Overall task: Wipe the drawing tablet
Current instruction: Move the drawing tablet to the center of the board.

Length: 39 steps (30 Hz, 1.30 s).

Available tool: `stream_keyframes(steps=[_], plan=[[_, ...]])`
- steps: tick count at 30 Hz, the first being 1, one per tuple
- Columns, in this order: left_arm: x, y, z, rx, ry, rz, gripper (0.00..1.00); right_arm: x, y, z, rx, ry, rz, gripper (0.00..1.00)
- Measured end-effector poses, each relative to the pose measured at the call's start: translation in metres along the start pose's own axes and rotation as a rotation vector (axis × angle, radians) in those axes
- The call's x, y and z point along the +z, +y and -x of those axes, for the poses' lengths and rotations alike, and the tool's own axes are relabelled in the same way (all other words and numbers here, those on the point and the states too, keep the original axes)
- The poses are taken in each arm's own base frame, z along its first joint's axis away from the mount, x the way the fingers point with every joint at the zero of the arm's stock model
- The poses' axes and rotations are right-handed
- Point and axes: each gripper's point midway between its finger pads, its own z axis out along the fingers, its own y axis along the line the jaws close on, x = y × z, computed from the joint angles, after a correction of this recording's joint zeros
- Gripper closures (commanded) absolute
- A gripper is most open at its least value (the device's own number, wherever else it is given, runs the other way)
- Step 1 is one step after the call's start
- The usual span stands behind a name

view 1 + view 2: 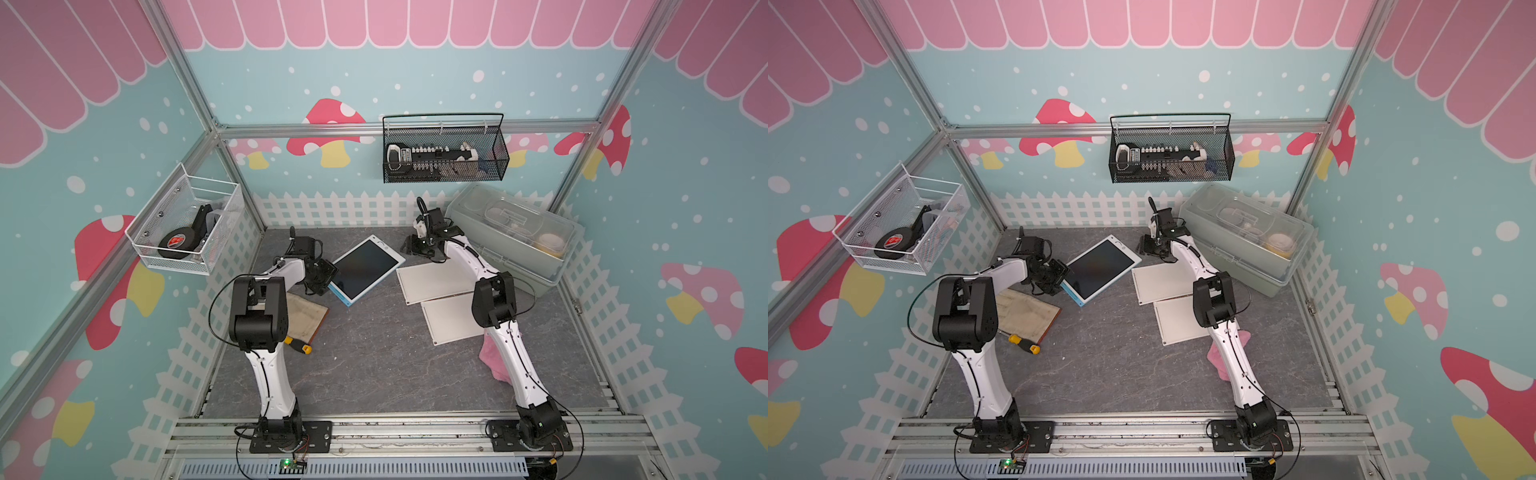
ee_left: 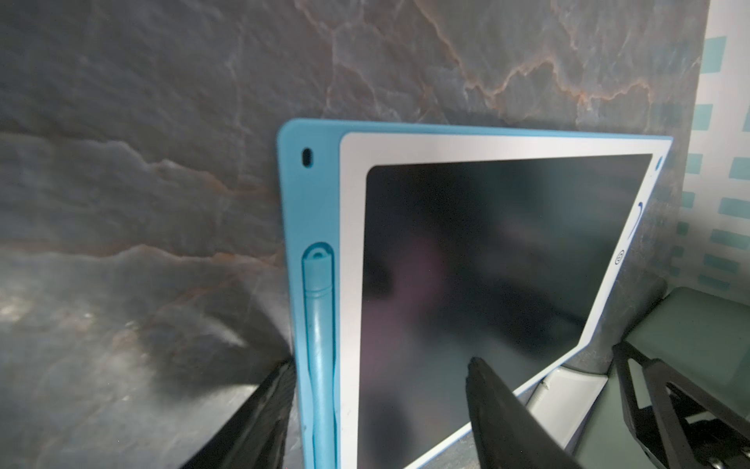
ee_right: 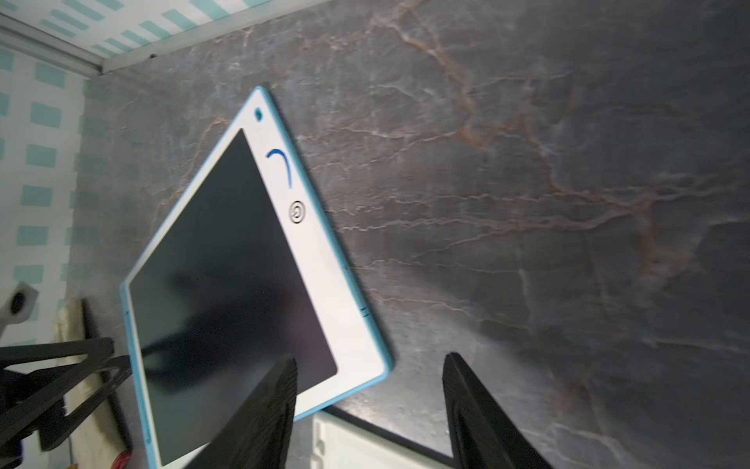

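Note:
The drawing tablet (image 1: 365,268) (image 1: 1100,266), white-framed with a blue rim and a dark blank screen, lies angled at the back middle of the table. My left gripper (image 1: 322,278) (image 2: 381,361) is open at its near-left edge. One finger sits outside the blue rim by the docked stylus (image 2: 318,325) and the other over the screen (image 2: 487,264). My right gripper (image 1: 411,245) (image 3: 370,356) hangs open beside the tablet's far-right corner (image 3: 365,365), with the tablet's corner and a white panel's edge showing between its fingers. A pink cloth (image 1: 492,361) (image 1: 1223,357) lies under the right arm.
Two white panels (image 1: 436,282) (image 1: 453,320) lie right of the tablet. A clear lidded box (image 1: 511,232) stands at the back right. A wooden board (image 1: 305,316) and a yellow-handled screwdriver (image 1: 299,345) lie under the left arm. Wire baskets (image 1: 444,149) (image 1: 187,224) hang on the walls.

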Motion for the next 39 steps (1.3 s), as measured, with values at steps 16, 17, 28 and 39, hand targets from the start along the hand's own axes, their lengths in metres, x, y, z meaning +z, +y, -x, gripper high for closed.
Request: stream_keyframes(steps=[16,17,28,39], plan=[[0.02,-0.034,0.063,0.002,-0.067,-0.051,0.32,0.021,0.035,-0.014,0.033,0.057,0.209,0.42],[0.022,-0.036,0.067,0.004,-0.071,-0.055,0.32,0.021,0.037,-0.015,0.037,0.062,0.218,0.42],[0.024,-0.04,0.084,0.011,-0.099,-0.072,0.32,0.015,0.053,0.002,0.115,0.026,0.323,0.44],[0.025,-0.038,0.087,0.013,-0.106,-0.078,0.32,0.018,0.047,-0.026,0.185,0.087,0.309,0.46]])
